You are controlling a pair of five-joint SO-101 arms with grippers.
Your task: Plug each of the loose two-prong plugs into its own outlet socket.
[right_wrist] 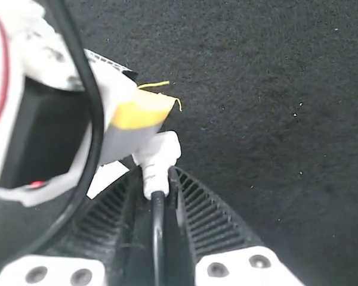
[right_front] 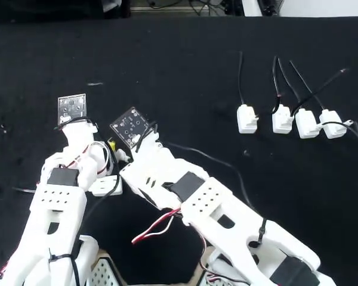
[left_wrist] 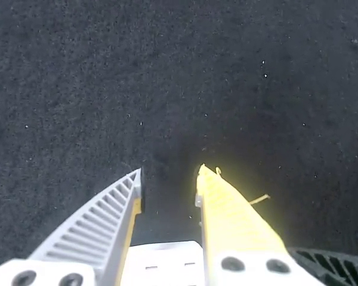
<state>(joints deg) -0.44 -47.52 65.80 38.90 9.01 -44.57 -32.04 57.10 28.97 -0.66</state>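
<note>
- While the other arm carries the load, the left gripper (left_wrist: 167, 176) hangs low over the table (right_front: 179, 59). Its fingers stand a narrow gap apart with nothing between the tips. I judge it waits close by to steady or guide.
- Just beside it, the right gripper (right_wrist: 157, 179) is clamped on the plug (right_wrist: 158, 152). It grips the end where the cable (right_wrist: 158, 238) enters, so the front pokes past the fingertips, which suits pushing it into a socket. I cannot see the prongs.
- The left gripper's yellow finger (right_wrist: 137, 113) sits almost touching the plug, so room there is tight. A swing rightward looks safest.
- Further right, a wide stretch of table gives room to travel, though the cable trails across it.
- Far right, four white sockets (right_front: 282, 119) stand in a row, well apart from the plug. Three crowd together among cords, and I cannot tell which is free.
</note>
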